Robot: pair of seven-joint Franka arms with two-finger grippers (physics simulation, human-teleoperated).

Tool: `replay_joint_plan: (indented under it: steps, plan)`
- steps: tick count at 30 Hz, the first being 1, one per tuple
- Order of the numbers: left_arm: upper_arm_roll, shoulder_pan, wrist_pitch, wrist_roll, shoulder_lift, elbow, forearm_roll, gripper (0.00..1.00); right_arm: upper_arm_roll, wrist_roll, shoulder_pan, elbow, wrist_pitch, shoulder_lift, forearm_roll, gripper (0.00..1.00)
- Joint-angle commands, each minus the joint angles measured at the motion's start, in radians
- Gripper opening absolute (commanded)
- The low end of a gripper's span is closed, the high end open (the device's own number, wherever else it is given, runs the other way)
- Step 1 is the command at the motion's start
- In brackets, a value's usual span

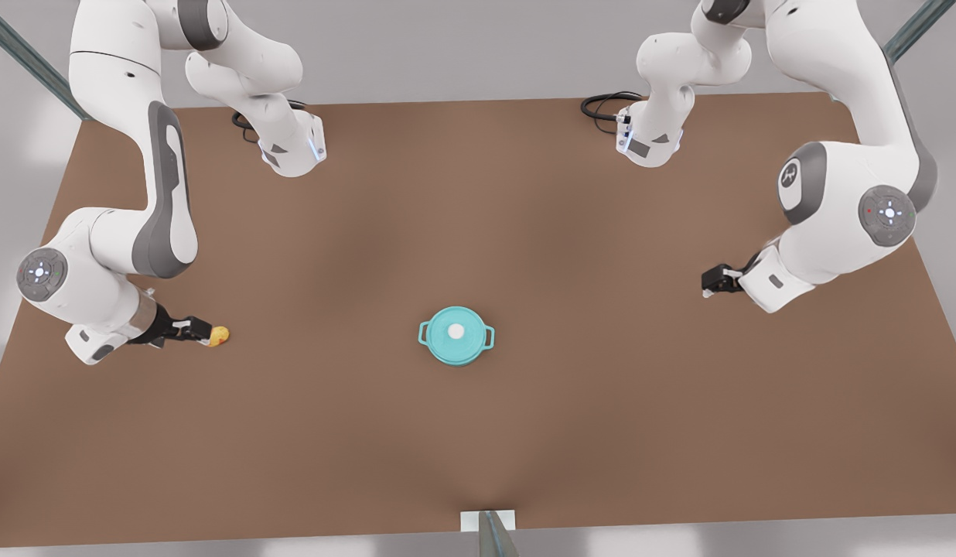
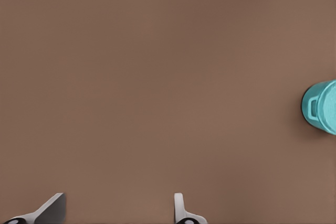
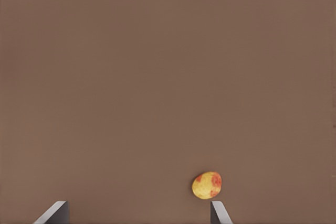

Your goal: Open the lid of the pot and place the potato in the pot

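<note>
Right tool (image 1: 207,333) near worktop's side edge, fingers spread, empty, potato (image 1: 220,334) just beside one fingertip. Lid (image 1: 455,331) on pot (image 1: 456,340), mid-worktop. Left tool (image 1: 708,283) open, empty, waiting toward opposite edge. Step: reaching potato. Next: centre, close; lid needs lifting first.

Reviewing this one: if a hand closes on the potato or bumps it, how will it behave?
The potato looks rounded and egg-like, so it will probably roll if nudged. It lies by one finger of the open right hand, not centred, so closing may push it sideways. Tiny beside the pot, it is likely light. The left hand waits, open.
</note>
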Motion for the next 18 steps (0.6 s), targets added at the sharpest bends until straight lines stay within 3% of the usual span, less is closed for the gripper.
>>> replay_joint_plan:
  steps: [1,4,8,9,10,11,14,18]
  plan:
    - [-0.005,-0.009,0.068,-0.039,-0.002,0.001,0.011,1.00,0.001,-0.038,0.000,-0.001,0.017,0.000,0.000,1.00]
    - [-0.009,-0.041,0.073,-0.039,0.016,0.010,0.009,1.00,0.000,-0.035,0.000,-0.001,0.017,0.000,0.002,1.00]
    - [-0.012,-0.320,0.079,-0.389,0.079,0.024,0.041,1.00,-0.002,-0.034,-0.002,-0.051,0.035,0.010,-0.080,1.00]
    - [-0.015,-0.371,0.096,-0.498,0.155,0.097,0.040,1.00,-0.003,-0.026,-0.002,-0.076,0.035,0.008,-0.081,1.00]
    - [-0.015,-0.448,0.105,-0.707,0.370,0.345,0.044,1.00,-0.005,0.002,-0.002,-0.099,0.034,0.010,-0.087,1.00]
    - [-0.009,-0.515,0.111,-0.779,0.473,0.423,0.060,1.00,-0.005,0.031,0.000,-0.109,0.034,0.011,-0.117,1.00]
    - [-0.015,-0.588,0.264,-1.004,0.589,0.510,0.064,1.00,-0.006,0.203,0.000,-0.132,0.044,0.014,-0.124,1.00]
    - [-0.018,-0.614,0.266,-1.074,0.599,0.453,0.066,1.00,-0.006,0.247,-0.002,-0.172,0.107,0.031,-0.124,1.00]
